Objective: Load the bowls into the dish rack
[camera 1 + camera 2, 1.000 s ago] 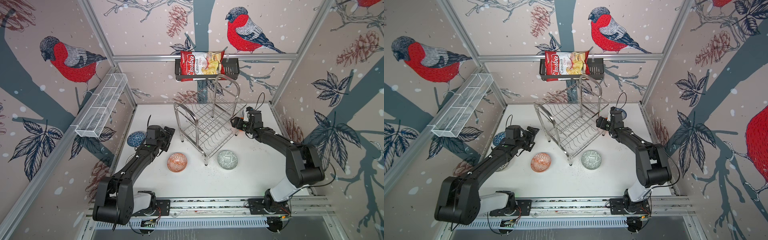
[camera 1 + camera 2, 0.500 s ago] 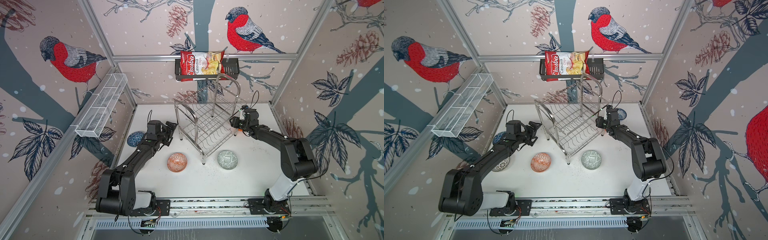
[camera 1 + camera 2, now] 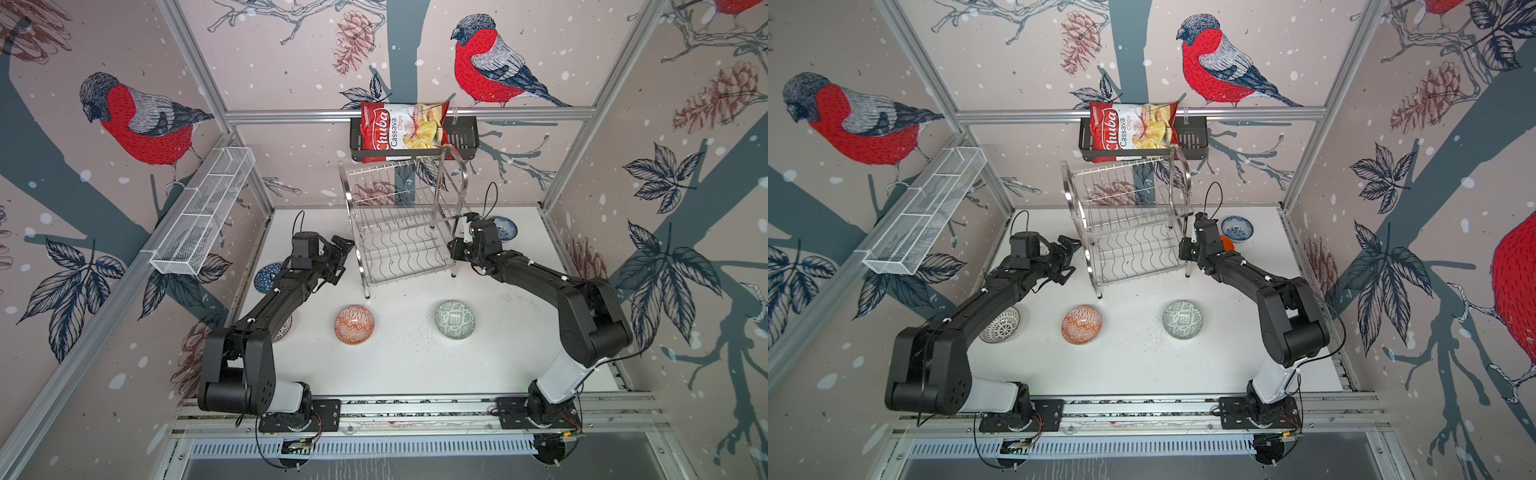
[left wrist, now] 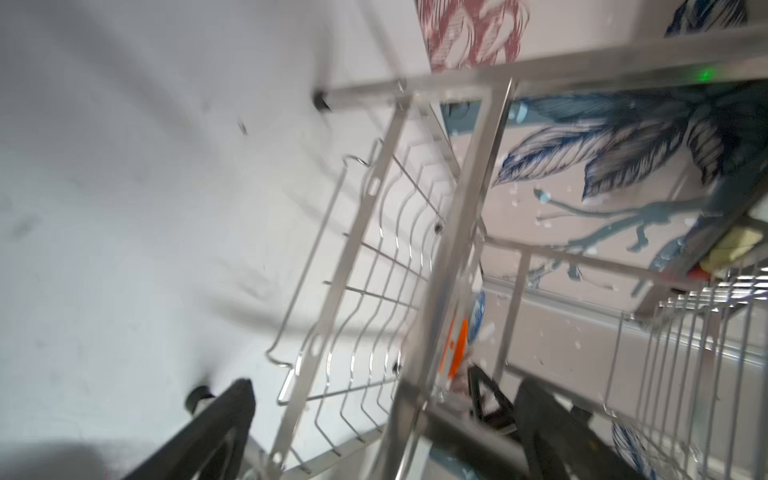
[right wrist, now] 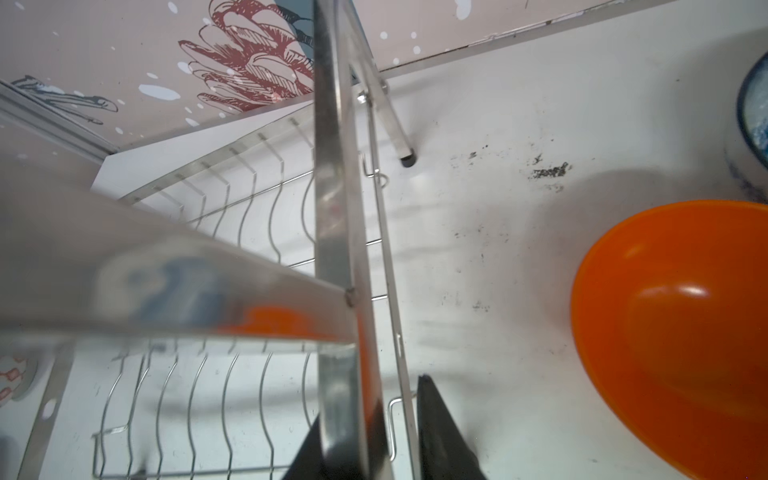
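Right hand [image 5: 368,415]: fingers narrow, set either side of a steel upright at the right end of the dish rack [image 3: 399,245]; whether they yet press the steel cannot be told. No bowl held. Left hand [image 4: 382,415]: fingers wide apart, the rack's left-end upright standing between them untouched. Probable purpose: one hand at each end frame to steady or shift the rack before loading, not to lift a bowl. Right arm: stretched low from its base toward the back, wrist turned inward at the rack. Left arm: extended along the left side, wrist turned toward the rack's near corner. Dish rack: upright on its feet at the back middle of the worktop [image 3: 407,365], both tiers bare. Bowls, all on the worktop, none loaded: plain orange bowl [image 5: 673,332] just beside the right hand; white-blue floral bowl [image 3: 1236,228] behind it; grey-green patterned bowl [image 3: 454,320] and orange-white patterned bowl [image 3: 354,324] in front of the rack, well apart; dark blue bowl [image 3: 266,277] and black-dotted white bowl [image 3: 1000,325] partly hidden by the left arm.
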Action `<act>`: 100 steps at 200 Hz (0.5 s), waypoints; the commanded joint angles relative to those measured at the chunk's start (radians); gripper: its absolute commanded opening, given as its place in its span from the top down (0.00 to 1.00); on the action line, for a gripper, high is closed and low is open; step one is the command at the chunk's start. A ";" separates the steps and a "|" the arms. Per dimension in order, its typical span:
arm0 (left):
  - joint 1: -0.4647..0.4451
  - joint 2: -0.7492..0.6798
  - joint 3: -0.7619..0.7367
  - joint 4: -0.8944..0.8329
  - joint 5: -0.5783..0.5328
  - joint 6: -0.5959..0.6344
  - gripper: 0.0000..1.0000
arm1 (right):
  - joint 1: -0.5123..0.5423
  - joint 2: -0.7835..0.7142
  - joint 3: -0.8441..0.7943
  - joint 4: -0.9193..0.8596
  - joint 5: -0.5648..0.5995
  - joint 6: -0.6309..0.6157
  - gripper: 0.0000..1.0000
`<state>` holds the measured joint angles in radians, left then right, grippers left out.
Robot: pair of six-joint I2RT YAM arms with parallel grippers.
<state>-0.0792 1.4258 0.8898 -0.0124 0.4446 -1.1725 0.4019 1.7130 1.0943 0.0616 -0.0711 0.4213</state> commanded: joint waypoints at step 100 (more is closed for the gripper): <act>0.027 0.023 0.047 -0.064 0.034 0.086 0.02 | 0.091 0.035 0.089 0.034 0.058 0.021 0.74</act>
<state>-0.0593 1.4624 0.9337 -0.0536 0.4747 -1.1259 0.4789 1.7370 1.1561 0.0666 0.0246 0.4911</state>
